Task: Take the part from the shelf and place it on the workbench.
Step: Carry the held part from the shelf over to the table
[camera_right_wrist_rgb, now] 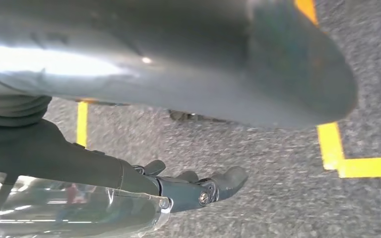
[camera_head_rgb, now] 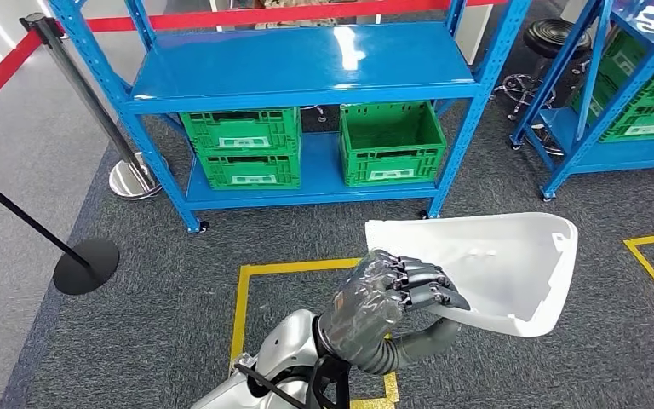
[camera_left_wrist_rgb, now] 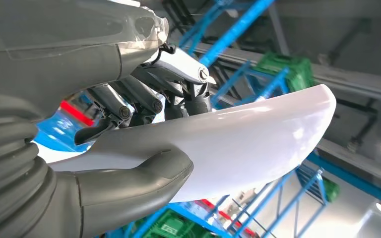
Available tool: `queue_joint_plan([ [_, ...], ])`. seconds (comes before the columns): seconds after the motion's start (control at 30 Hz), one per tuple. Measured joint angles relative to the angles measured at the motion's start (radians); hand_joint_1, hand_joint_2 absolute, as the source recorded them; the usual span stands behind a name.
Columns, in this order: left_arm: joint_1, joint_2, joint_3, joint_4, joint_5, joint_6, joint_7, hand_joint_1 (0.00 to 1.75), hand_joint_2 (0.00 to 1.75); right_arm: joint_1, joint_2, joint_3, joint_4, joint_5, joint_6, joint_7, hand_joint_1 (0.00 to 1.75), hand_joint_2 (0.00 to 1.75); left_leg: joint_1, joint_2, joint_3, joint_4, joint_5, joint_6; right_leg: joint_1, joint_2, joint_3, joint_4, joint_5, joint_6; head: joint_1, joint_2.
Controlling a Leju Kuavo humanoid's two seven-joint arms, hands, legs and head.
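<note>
The part (camera_head_rgb: 498,260) is a large white curved plastic shell. In the head view it hangs in front of me, above the grey carpet, right of centre. My left hand (camera_head_rgb: 390,300) grips its near edge, fingers over the top and thumb underneath. The left wrist view shows the same hold: the thumb (camera_left_wrist_rgb: 146,181) presses the shell's (camera_left_wrist_rgb: 258,136) smooth outer side while the dark fingers (camera_left_wrist_rgb: 129,106) clamp the other side. My right hand (camera_right_wrist_rgb: 193,187) hangs low over the carpet with its fingers loosely extended and nothing in them.
A blue shelf (camera_head_rgb: 306,72) stands ahead, with green crates (camera_head_rgb: 243,145) on its lower level and a bare top level. A second blue shelf (camera_head_rgb: 639,149) is at the right. Barrier posts (camera_head_rgb: 132,175) with a red belt stand left. Yellow tape (camera_head_rgb: 243,311) marks the floor.
</note>
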Motion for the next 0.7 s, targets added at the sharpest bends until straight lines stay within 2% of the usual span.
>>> queue_joint_plan([
  [0.03, 0.000, 0.000, -0.001, 0.000, -0.001, 0.000, 0.000, 1.75, 1.75, -0.002, 0.002, 0.000, 0.000, 0.000, 0.000, 0.003, 0.00, 0.00, 0.002, 0.003, -0.002, 0.003, 0.000, -0.005, 0.000, 0.008, -0.007, 0.001, 0.004, -0.009, 0.000, 0.000],
  [0.07, 0.000, 0.000, -0.002, 0.000, -0.002, 0.000, 0.000, 1.75, 1.75, -0.002, 0.003, 0.000, 0.000, -0.001, 0.000, 0.007, 0.00, 0.00, 0.005, -0.004, -0.007, 0.014, -0.014, -0.010, -0.001, 0.014, -0.013, 0.003, 0.010, -0.018, -0.001, 0.000],
  [0.1, 0.000, 0.000, -0.003, 0.000, -0.002, 0.000, 0.000, 1.75, 1.75, -0.003, 0.004, -0.001, 0.000, -0.001, 0.000, 0.011, 0.00, 0.00, 0.008, -0.018, -0.017, 0.042, -0.042, -0.016, -0.002, 0.021, -0.019, 0.003, 0.017, -0.027, -0.001, 0.000],
  [0.17, 0.002, 0.001, -0.004, 0.000, -0.002, 0.000, 0.001, 1.75, 1.75, -0.006, 0.005, -0.002, 0.000, 0.003, 0.001, 0.016, 0.00, 0.00, 0.012, -0.055, -0.062, 0.160, -0.129, -0.026, -0.001, 0.035, -0.036, 0.004, 0.034, -0.037, -0.002, 0.000],
  [0.2, 0.003, 0.002, -0.005, 0.000, -0.003, 0.000, 0.001, 1.75, 1.75, -0.007, 0.006, -0.002, 0.000, 0.008, 0.002, 0.017, 0.00, 0.00, 0.013, -0.064, -0.086, 0.230, -0.165, -0.028, 0.000, 0.045, -0.046, 0.004, 0.042, -0.039, -0.002, 0.000],
  [0.23, 0.005, 0.004, -0.005, 0.000, -0.003, 0.001, 0.002, 1.75, 1.75, -0.006, 0.006, -0.002, 0.000, 0.014, 0.005, 0.016, 0.00, 0.00, 0.013, -0.068, -0.100, 0.281, -0.183, -0.027, 0.002, 0.055, -0.055, 0.005, 0.050, -0.039, -0.002, 0.000],
  [0.27, 0.006, 0.006, -0.006, 0.000, -0.004, 0.002, 0.004, 1.75, 1.75, -0.003, 0.005, -0.002, 0.000, 0.020, 0.009, 0.015, 0.00, 0.00, 0.012, -0.071, -0.095, 0.296, -0.181, -0.024, 0.004, 0.065, -0.063, 0.005, 0.057, -0.039, -0.003, 0.000],
  [0.3, 0.008, 0.008, -0.006, 0.000, -0.005, 0.003, 0.005, 1.75, 1.75, 0.000, 0.004, -0.002, 0.000, 0.024, 0.012, 0.011, 0.00, 0.00, 0.011, -0.074, -0.070, 0.268, -0.162, -0.018, 0.008, 0.076, -0.069, 0.005, 0.062, -0.039, -0.002, 0.000],
  [0.33, 0.008, 0.009, -0.006, 0.000, -0.005, 0.004, 0.005, 1.75, 1.75, 0.005, 0.002, -0.002, 0.000, 0.026, 0.013, 0.007, 0.00, 0.00, 0.010, -0.085, -0.026, 0.203, -0.133, -0.008, 0.011, 0.087, -0.073, 0.005, 0.066, -0.039, -0.003, 0.000],
  [0.37, 0.008, 0.009, -0.006, 0.000, -0.004, 0.006, 0.005, 1.75, 1.75, 0.008, 0.002, -0.002, 0.000, 0.026, 0.014, 0.003, 0.00, 0.00, 0.007, -0.107, 0.023, 0.125, -0.113, 0.006, 0.013, 0.098, -0.076, 0.005, 0.070, -0.038, -0.002, 0.000],
  [0.4, 0.008, 0.008, -0.006, 0.000, -0.004, 0.007, 0.004, 1.75, 1.75, 0.009, 0.000, -0.002, 0.000, 0.026, 0.013, -0.001, 0.00, 0.00, 0.006, -0.129, 0.066, 0.056, -0.099, 0.016, 0.013, 0.108, -0.079, 0.005, 0.075, -0.036, 0.003, 0.000],
  [0.43, 0.007, 0.008, -0.006, 0.000, -0.003, 0.008, 0.002, 1.75, 1.75, 0.010, 0.000, -0.002, 0.000, 0.025, 0.012, -0.003, 0.00, 0.00, 0.003, -0.147, 0.095, 0.010, -0.093, 0.024, 0.010, 0.119, -0.084, 0.005, 0.079, -0.031, 0.005, 0.000],
  [0.47, 0.006, 0.007, -0.007, 0.000, -0.002, 0.008, 0.001, 1.75, 1.75, 0.011, 0.000, -0.002, 0.000, 0.024, 0.010, -0.005, 0.00, 0.00, 0.001, -0.157, 0.108, -0.011, -0.095, 0.028, 0.005, 0.129, -0.088, 0.004, 0.084, -0.026, 0.007, 0.000],
  [0.53, 0.004, 0.003, -0.008, 0.000, 0.001, 0.008, -0.003, 1.75, 1.75, 0.014, -0.002, -0.003, 0.000, 0.020, 0.007, -0.008, 0.00, 0.00, -0.001, -0.140, 0.113, -0.027, -0.088, 0.026, -0.001, 0.147, -0.097, 0.004, 0.092, -0.013, 0.006, 0.000],
  [0.57, 0.002, -0.001, -0.009, 0.000, 0.004, 0.008, -0.004, 1.75, 1.75, 0.017, -0.003, -0.003, 0.000, 0.018, 0.004, -0.010, 0.00, 0.00, 0.002, -0.128, 0.115, -0.036, -0.083, 0.026, 0.000, 0.140, -0.105, 0.011, 0.088, -0.008, 0.007, 0.000],
  [0.6, 0.001, -0.005, -0.011, 0.000, 0.006, 0.008, -0.006, 1.75, 1.75, 0.019, -0.005, -0.004, 0.000, 0.016, 0.002, -0.011, 0.00, 0.00, 0.005, -0.114, 0.115, -0.044, -0.077, 0.026, 0.003, 0.124, -0.118, 0.032, 0.073, -0.002, 0.009, 0.000],
  [0.63, 0.000, -0.008, -0.012, 0.000, 0.010, 0.009, -0.007, 1.75, 1.75, 0.021, -0.009, -0.004, 0.000, 0.015, 0.000, -0.013, 0.00, 0.00, 0.009, -0.099, 0.115, -0.050, -0.072, 0.025, 0.004, 0.101, -0.140, 0.077, 0.044, 0.004, 0.012, 0.000],
  [0.67, 0.000, -0.009, -0.013, 0.001, 0.013, 0.008, -0.007, 1.75, 1.75, 0.021, -0.011, -0.005, 0.000, 0.014, -0.001, -0.014, 0.00, 0.00, 0.009, -0.084, 0.113, -0.050, -0.071, 0.025, 0.003, 0.079, -0.169, 0.140, 0.009, 0.011, 0.014, 0.000],
  [0.7, 0.000, -0.008, -0.014, 0.002, 0.015, 0.008, -0.008, 1.75, 1.75, 0.022, -0.013, -0.005, 0.000, 0.012, -0.002, -0.014, 0.00, 0.00, 0.009, -0.068, 0.110, -0.049, -0.070, 0.025, 0.001, 0.068, -0.200, 0.210, -0.024, 0.019, 0.016, 0.000],
])
